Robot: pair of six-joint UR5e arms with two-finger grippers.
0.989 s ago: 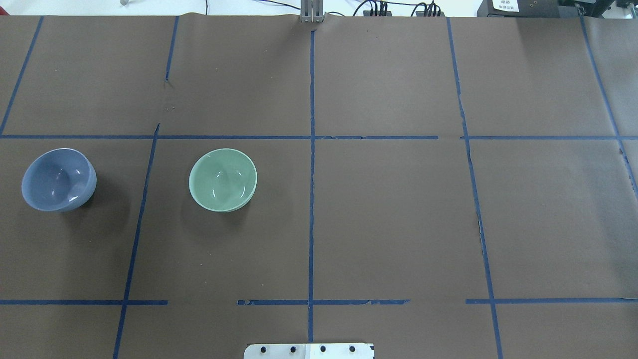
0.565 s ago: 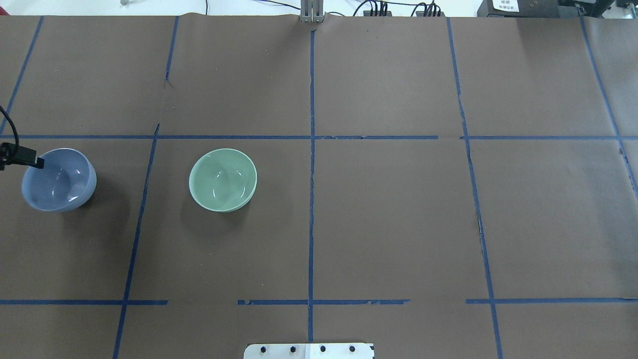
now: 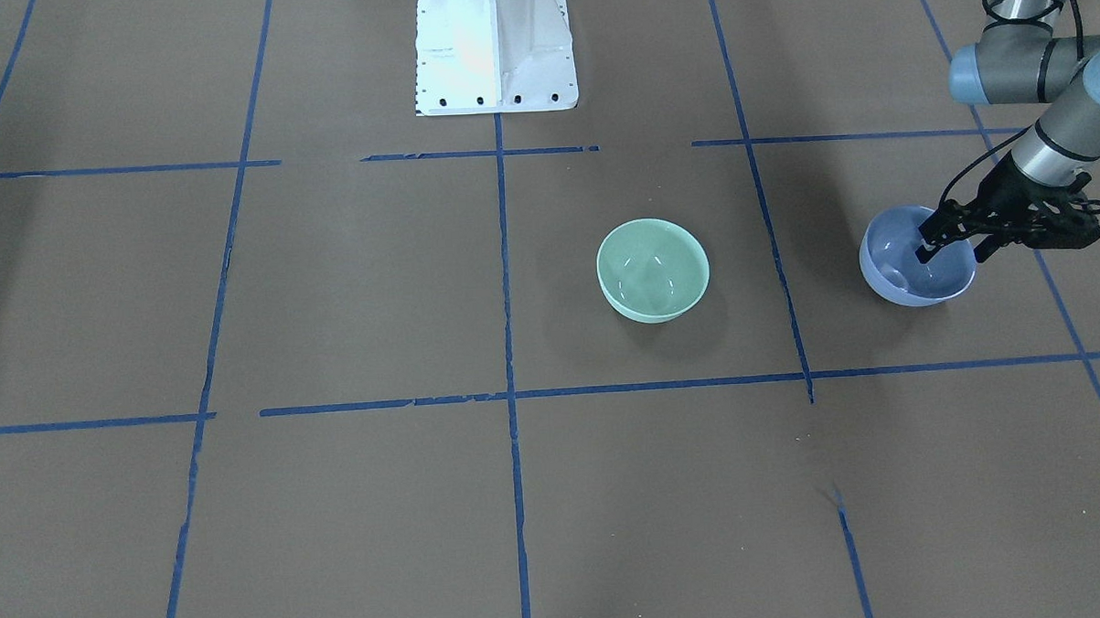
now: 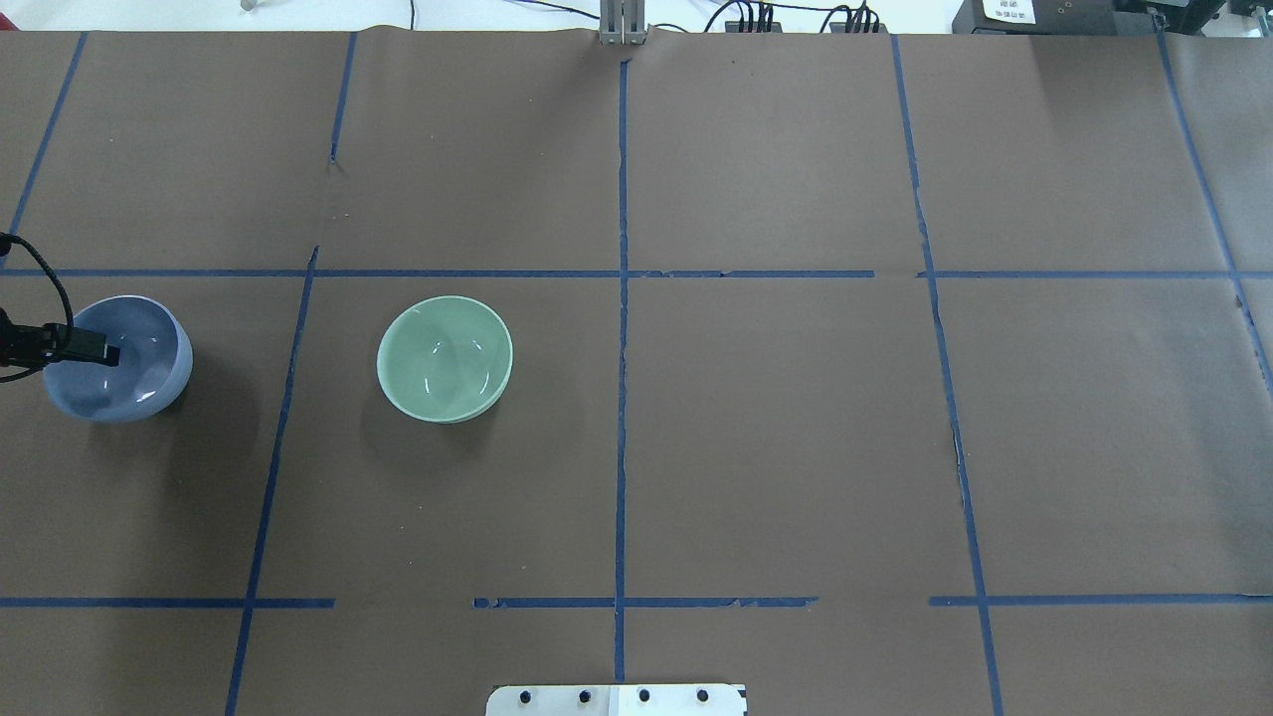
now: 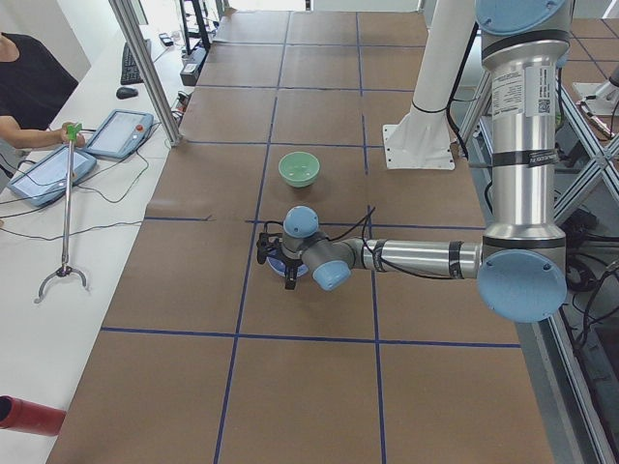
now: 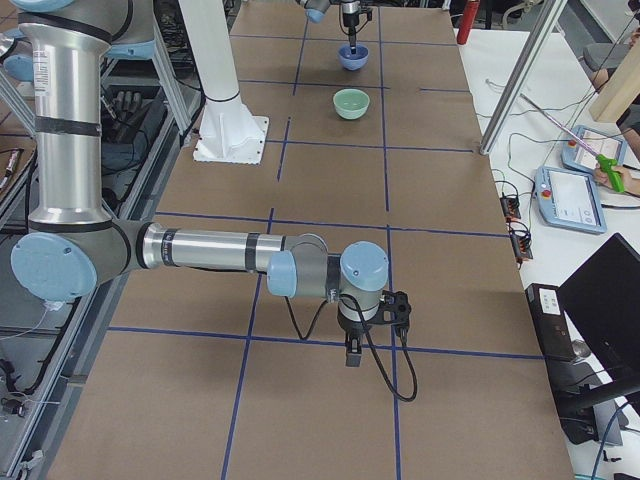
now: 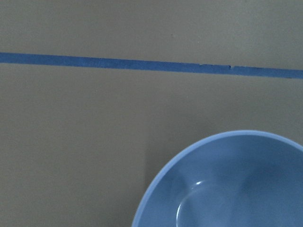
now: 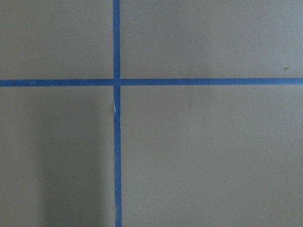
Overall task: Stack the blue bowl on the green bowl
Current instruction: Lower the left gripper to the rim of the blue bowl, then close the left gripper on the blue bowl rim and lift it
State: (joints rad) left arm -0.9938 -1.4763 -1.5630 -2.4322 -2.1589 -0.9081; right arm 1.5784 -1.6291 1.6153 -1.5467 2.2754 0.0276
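The blue bowl (image 3: 906, 283) stands upright at the table's left end; it also shows in the overhead view (image 4: 144, 373) and the left wrist view (image 7: 236, 189). The green bowl (image 3: 653, 269) stands upright and empty one grid cell to its right in the overhead view (image 4: 445, 358), apart from it. My left gripper (image 3: 952, 253) is open and low over the blue bowl. One finger (image 4: 94, 350) is above the bowl; the other is outside its outer rim. My right gripper (image 6: 370, 322) hangs over bare table far from both bowls; it is open.
The brown table cover carries a grid of blue tape lines (image 4: 622, 298). The robot's white base (image 3: 496, 64) stands at the table's near edge. Operators, tablets and cables lie beyond the far edge (image 5: 106, 135).
My left gripper came in from the overhead view's left edge and moved from the blue bowl's far rim to over its inside. Neither bowl has moved.
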